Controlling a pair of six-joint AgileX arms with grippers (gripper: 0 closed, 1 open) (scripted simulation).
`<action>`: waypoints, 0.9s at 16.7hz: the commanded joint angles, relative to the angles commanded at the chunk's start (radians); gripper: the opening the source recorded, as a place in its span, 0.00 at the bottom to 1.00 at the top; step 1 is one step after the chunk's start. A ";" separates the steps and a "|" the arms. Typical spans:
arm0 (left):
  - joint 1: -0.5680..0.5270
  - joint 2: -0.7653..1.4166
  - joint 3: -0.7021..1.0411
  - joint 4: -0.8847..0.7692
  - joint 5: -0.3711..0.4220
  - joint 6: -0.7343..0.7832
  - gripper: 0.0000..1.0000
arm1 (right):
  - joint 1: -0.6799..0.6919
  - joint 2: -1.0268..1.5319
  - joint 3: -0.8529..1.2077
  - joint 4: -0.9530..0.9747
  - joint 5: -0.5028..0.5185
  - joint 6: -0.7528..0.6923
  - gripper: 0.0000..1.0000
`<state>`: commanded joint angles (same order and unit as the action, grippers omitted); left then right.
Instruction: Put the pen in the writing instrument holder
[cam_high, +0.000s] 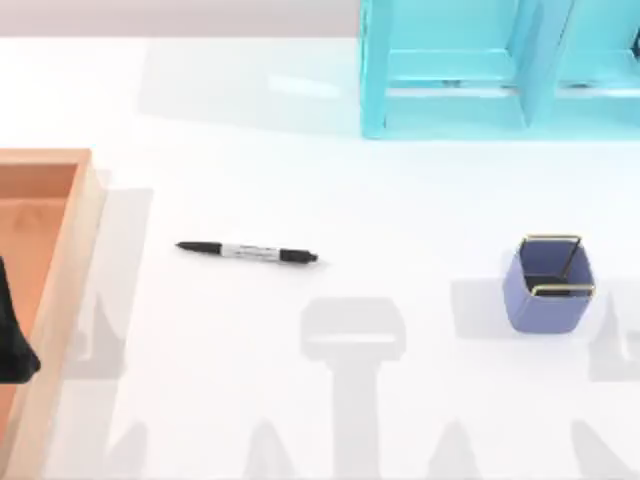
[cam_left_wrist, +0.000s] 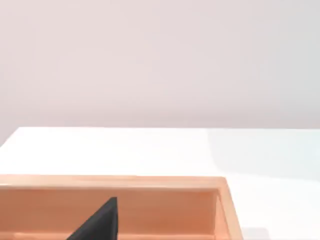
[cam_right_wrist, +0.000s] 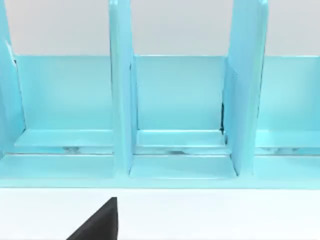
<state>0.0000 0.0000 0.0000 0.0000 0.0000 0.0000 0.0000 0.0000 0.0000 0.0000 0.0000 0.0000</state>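
Nothing is done yet: the pen (cam_high: 247, 252) lies flat on the desk (cam_high: 400, 200), well apart from the writing instrument holder (cam_high: 548, 285) at the right, so we must grasp and carry it, and both hands are empty.

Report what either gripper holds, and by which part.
Nothing is held. The black-capped white-barrelled pen lies alone on the white table, apart from the periwinkle square cup.

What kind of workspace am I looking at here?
Likely a simulated desk or office tabletop: a pen on the white table, a blue pen holder, and a turquoise shelf.
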 joint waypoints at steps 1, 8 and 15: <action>0.000 0.000 0.000 0.000 0.000 0.000 1.00 | 0.000 0.000 0.000 0.000 0.000 0.000 1.00; 0.000 0.000 0.000 0.000 0.000 0.000 1.00 | 0.060 0.197 0.198 -0.119 -0.001 -0.047 1.00; 0.000 0.000 0.000 0.000 0.000 0.000 1.00 | 0.200 0.803 0.727 -0.483 0.008 -0.189 1.00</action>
<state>0.0000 0.0000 0.0000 0.0000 0.0000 0.0000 0.2004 0.8032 0.7267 -0.4828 0.0077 -0.1885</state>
